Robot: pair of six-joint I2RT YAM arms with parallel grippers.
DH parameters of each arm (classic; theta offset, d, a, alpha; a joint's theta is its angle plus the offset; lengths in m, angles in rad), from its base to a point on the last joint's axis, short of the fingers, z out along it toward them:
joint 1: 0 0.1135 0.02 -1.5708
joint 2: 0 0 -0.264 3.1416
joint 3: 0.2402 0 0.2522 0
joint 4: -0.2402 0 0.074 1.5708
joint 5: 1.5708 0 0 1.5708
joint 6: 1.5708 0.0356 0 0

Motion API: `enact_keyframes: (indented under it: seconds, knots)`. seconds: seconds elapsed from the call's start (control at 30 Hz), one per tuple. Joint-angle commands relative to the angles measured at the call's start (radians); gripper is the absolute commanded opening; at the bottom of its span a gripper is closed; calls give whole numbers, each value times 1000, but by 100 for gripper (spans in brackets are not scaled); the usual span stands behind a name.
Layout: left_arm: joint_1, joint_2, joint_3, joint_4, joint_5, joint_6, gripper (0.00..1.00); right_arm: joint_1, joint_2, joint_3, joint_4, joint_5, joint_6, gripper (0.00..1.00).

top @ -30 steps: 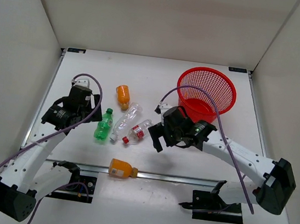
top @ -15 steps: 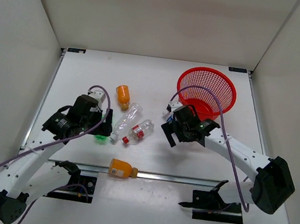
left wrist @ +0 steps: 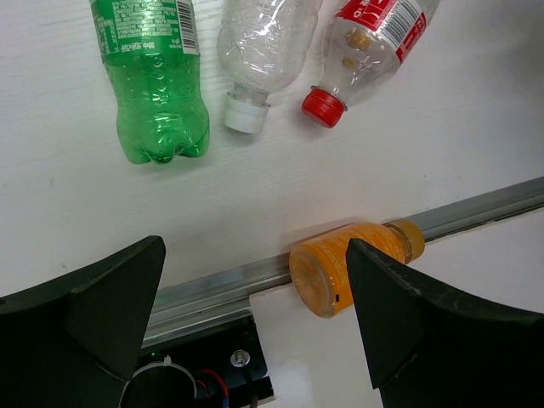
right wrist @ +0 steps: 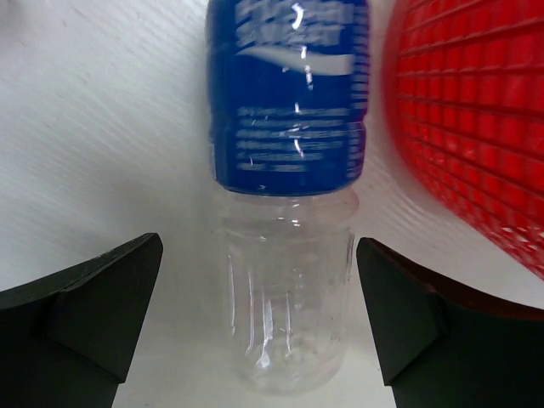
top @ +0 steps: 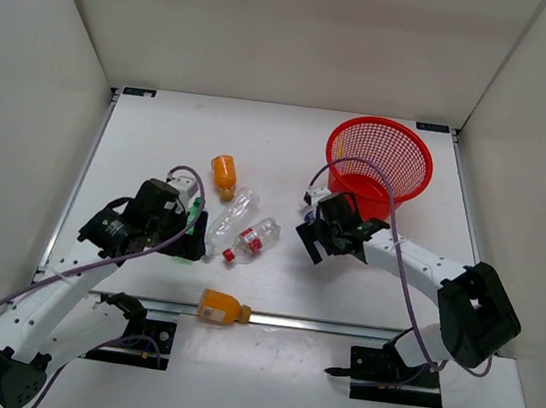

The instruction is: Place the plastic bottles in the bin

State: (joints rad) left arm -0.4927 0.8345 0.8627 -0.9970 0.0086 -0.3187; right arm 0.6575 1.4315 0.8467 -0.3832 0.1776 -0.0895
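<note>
Several plastic bottles lie on the white table. A green bottle (left wrist: 153,76), a clear bottle with a white cap (left wrist: 259,51) and a red-capped, red-labelled bottle (left wrist: 365,42) lie side by side. One orange bottle (left wrist: 353,263) rests against the metal rail at the near edge. My left gripper (left wrist: 255,272) hovers open and empty above these, covering most of the green bottle (top: 194,216) in the top view. Another orange bottle (top: 223,175) lies farther back. My right gripper (right wrist: 259,255) is open, a finger on each side of a clear blue-labelled bottle (right wrist: 289,127) lying next to the red mesh bin (top: 380,158).
The metal rail (top: 337,326) runs along the near table edge, with arm mounts below it. White walls enclose the table on three sides. The bin's lattice wall (right wrist: 476,110) is close to my right gripper's right finger.
My left gripper has moved right and nearer, over the green bottle. My right gripper has swung from near the red-labelled bottle toward the bin, onto the blue-labelled bottle.
</note>
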Motion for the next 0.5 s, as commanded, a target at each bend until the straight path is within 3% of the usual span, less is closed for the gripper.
enact_keyframes:
  seconds: [0.0,0.13,0.2,0.27,0.47]
  knots:
    - [2,6,9,-23,-1,12,98,-12,29,-35,92,-20,-21,95]
    - [3,5,10,-6,1,3,98,-10,60,-40,104,-49,0,79]
    - [14,2,15,-14,5,0,99,1,57,-32,103,-66,8,59]
    - [16,2,16,-11,8,7,98,31,43,0,90,-35,26,48]
    - [13,8,15,14,11,-3,99,169,-80,211,-20,-81,62,35]
